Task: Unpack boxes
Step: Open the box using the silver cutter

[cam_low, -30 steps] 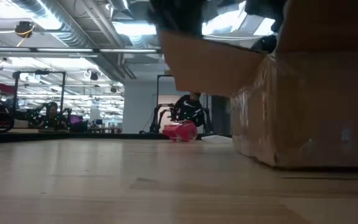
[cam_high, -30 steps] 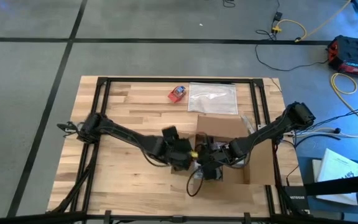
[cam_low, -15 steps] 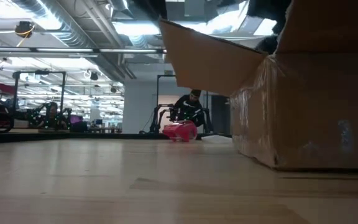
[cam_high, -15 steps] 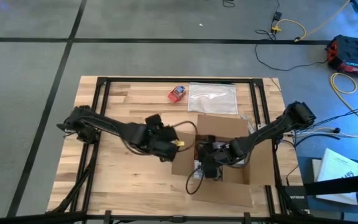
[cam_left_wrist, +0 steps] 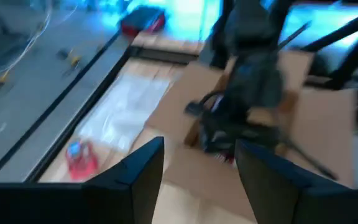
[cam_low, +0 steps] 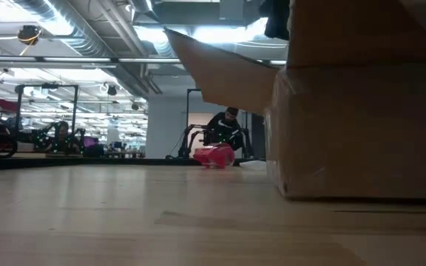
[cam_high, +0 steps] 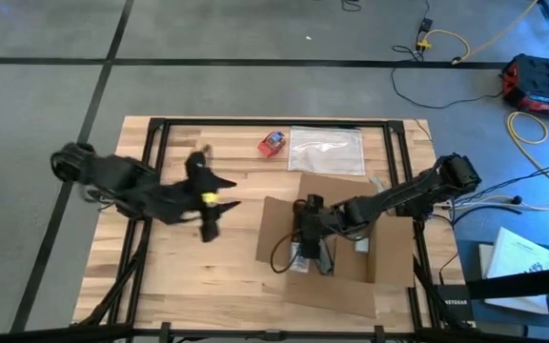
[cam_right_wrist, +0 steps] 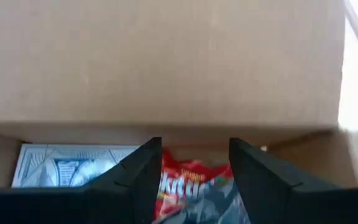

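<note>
Cardboard box (cam_high: 336,250) is lying in the lower right part of the high view, on the wooden counter (cam_high: 189,276), with its flaps spread open. One flap is sticking out toward frame left at a tilt, and another is lying flat toward the lower edge of the frame. In the low view the box (cam_low: 361,125) is filling the right side of the frame, and its raised flap is slanting up toward the upper centre.

Right gripper (cam_high: 305,250) is reaching into the open box near the centre of the high view, with its arm running off to the right edge of the counter. In the right wrist view its fingers (cam_right_wrist: 135,174) are standing apart with a red candy packet between them, gripping it. They are holding the packet (cam_right_wrist: 188,186) inside the box near the cardboard wall. A pale printed packet (cam_right_wrist: 73,165) is lying just beside the red one.

Left gripper (cam_high: 208,227) is hovering over bare counter in the left centre of the high view, well apart from the box. In the left wrist view its fingers (cam_left_wrist: 145,168) are standing apart, holding nothing.

Clear plastic bag (cam_high: 326,151) is lying flat near the upper edge of the counter, just above the box. Small red-and-blue object (cam_high: 273,144) is sitting just beside the bag, on its left.
</note>
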`<action>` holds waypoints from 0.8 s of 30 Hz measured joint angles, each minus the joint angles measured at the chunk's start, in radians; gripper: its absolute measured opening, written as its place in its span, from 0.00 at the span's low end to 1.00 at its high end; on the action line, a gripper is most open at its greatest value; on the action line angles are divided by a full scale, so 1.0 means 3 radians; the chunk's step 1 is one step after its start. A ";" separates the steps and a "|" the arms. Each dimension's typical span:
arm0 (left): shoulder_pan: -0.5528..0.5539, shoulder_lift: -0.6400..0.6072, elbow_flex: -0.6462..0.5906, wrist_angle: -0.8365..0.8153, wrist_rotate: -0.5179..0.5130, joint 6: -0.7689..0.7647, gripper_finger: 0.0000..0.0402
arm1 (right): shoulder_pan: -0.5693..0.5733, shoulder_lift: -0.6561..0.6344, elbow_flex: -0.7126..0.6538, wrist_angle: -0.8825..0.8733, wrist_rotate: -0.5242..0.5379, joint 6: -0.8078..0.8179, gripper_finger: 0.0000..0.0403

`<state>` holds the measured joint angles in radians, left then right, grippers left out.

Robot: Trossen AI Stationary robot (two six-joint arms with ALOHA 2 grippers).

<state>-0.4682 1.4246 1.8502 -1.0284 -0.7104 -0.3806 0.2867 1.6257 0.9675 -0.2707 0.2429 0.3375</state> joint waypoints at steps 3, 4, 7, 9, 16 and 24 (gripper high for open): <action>-0.0144 -0.0258 -0.0011 0.0316 -0.0011 0.0250 0.46 | -0.0109 0.0090 -0.0001 0.0313 -0.0103 -0.0056 0.43; -0.0201 -0.0347 -0.0036 0.0492 -0.0014 0.0366 0.46 | -0.0145 0.0127 -0.0001 0.0427 -0.0155 -0.0067 0.43; -0.0370 -0.0626 -0.0225 0.0915 0.0005 0.0652 0.46 | -0.0207 0.0277 -0.0001 0.0781 -0.0293 0.0037 0.43; -0.0442 -0.0835 -0.0458 0.1176 0.0098 0.0755 0.46 | -0.0205 0.0359 -0.0001 0.0948 -0.0295 0.0123 0.43; -0.0482 -0.1815 -0.1901 0.2230 0.1045 0.0590 0.46 | -0.0202 0.0734 0.0316 0.1260 -0.0317 0.0158 0.43; -0.0139 -0.2861 -0.3602 0.3433 0.1944 0.0148 0.46 | -0.0280 0.1581 0.1514 0.1115 -0.0415 0.0110 0.43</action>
<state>-0.5098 0.5664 0.7695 0.0014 -0.1274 -0.3361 0.2028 2.1000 1.4216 0.0639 0.1183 0.3704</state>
